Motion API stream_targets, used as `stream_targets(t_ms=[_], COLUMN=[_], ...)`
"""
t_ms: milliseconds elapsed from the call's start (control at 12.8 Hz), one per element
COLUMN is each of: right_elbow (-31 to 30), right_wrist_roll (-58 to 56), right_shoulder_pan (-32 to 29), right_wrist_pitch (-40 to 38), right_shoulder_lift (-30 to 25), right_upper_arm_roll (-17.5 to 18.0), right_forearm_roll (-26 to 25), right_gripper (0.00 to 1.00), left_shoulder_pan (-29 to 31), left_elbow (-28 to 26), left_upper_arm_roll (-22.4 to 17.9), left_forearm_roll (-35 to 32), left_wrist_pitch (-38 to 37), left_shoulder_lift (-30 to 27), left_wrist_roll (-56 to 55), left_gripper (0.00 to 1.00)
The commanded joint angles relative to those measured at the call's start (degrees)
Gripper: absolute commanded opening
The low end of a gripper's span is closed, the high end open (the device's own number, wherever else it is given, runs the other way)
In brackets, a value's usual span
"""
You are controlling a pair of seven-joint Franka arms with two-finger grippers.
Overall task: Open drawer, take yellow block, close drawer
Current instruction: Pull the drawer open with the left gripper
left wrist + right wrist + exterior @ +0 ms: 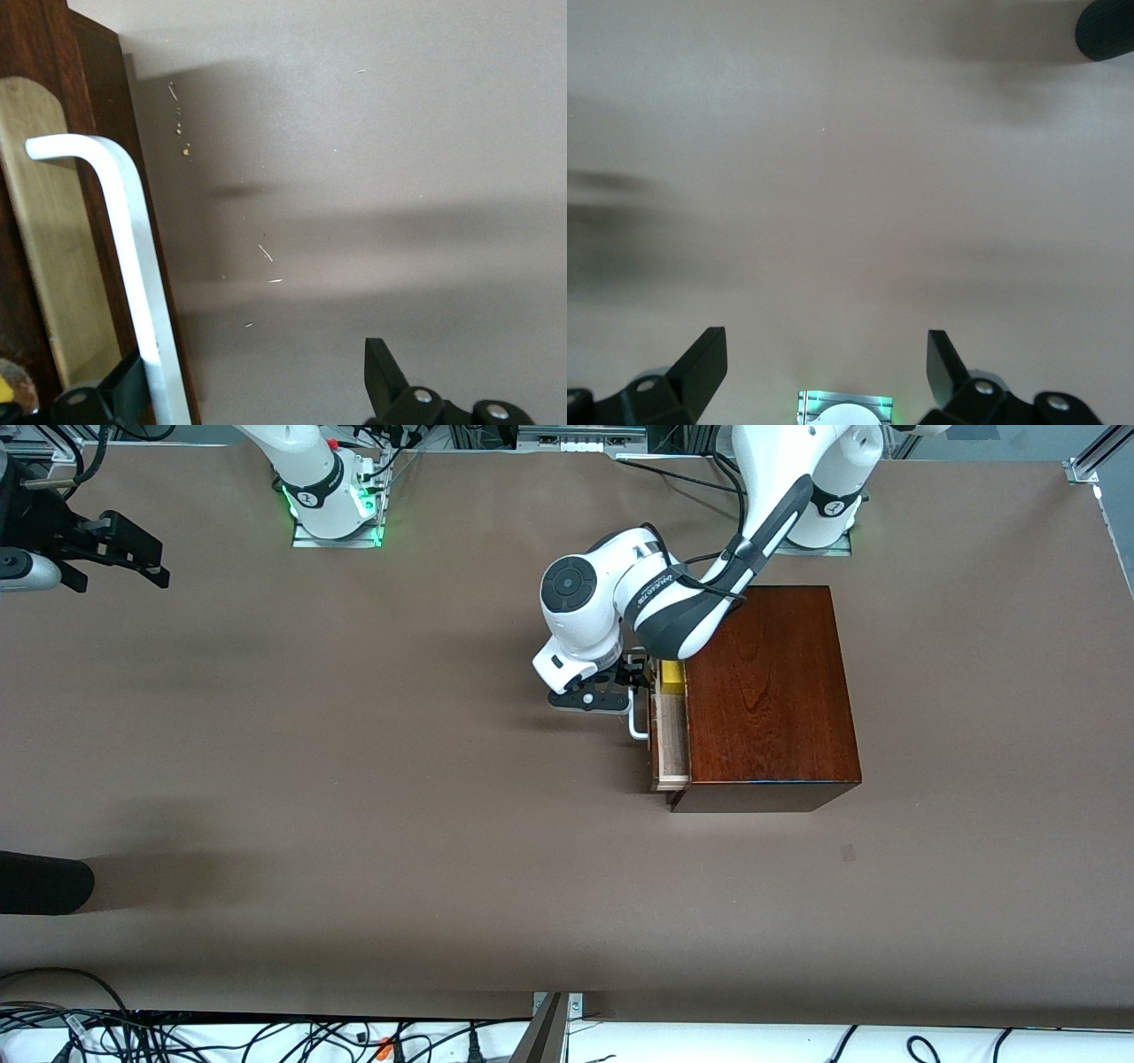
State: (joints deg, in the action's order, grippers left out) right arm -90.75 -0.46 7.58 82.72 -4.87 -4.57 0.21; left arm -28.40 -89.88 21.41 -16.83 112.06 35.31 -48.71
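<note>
Left gripper [631, 684] at the drawer [671, 742] handle [124, 257], fingers [383, 372] open astride it; block [671, 677] inside at 12 o'clock. Right gripper [133, 549] waits, open.

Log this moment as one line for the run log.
drawer: partly open | yellow block: inside | left claw: open, astride handle | right claw: open, waiting

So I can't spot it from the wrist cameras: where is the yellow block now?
In the front view, the yellow block sits in the partly open drawer, at the end farthest from the camera, beside the left gripper.
</note>
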Motion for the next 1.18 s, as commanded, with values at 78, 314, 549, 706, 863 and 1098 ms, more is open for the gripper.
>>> stream_targets(t_ms=[78, 314, 549, 706, 863, 1098], right_elbow=[0.2, 0.2, 0.2, 0.2, 0.3, 0.4], right_wrist_roll=[-0.7, -0.7, -0.8, -1.6, -3.0, -4.3], right_shoulder_pan=[-0.6, -0.6, -0.6, -0.6, -0.6, -0.6], right_wrist_pitch=[0.6, 0.4, 0.1, 0.0, 0.4, -0.2], right_shoulder_lift=[-0.7, -0.7, -0.7, -0.7, -0.7, -1.2], right_upper_arm_roll=[-0.3, -0.8, -1.0, -1.7, -1.9, -3.7], right_forearm_roll=[0.8, 0.9, 0.8, 0.9, 0.9, 0.9], right_gripper=[1.0, 1.0, 1.0, 1.0, 1.0, 1.0], left_shoulder_pan=[-3.4, -3.9, -4.1, -4.1, -4.1, -4.1], left_elbow=[3.6, 3.7, 3.7, 3.7, 4.8, 6.0], left_upper_arm_roll=[0.6, 0.6, 0.6, 0.6, 0.6, 0.6], left_forearm_roll=[2.5, 2.6, 2.6, 2.6, 2.6, 2.5], left_wrist_pitch=[2.2, 2.2, 2.3, 2.2, 2.1, 1.8], left_shoulder_lift=[2.0, 2.4, 2.4, 2.4, 2.3, 2.1], left_wrist_roll=[-0.8, -0.9, -0.9, -0.9, -0.9, -0.8], left_gripper=[1.0, 1.0, 1.0, 1.0, 1.0, 1.0])
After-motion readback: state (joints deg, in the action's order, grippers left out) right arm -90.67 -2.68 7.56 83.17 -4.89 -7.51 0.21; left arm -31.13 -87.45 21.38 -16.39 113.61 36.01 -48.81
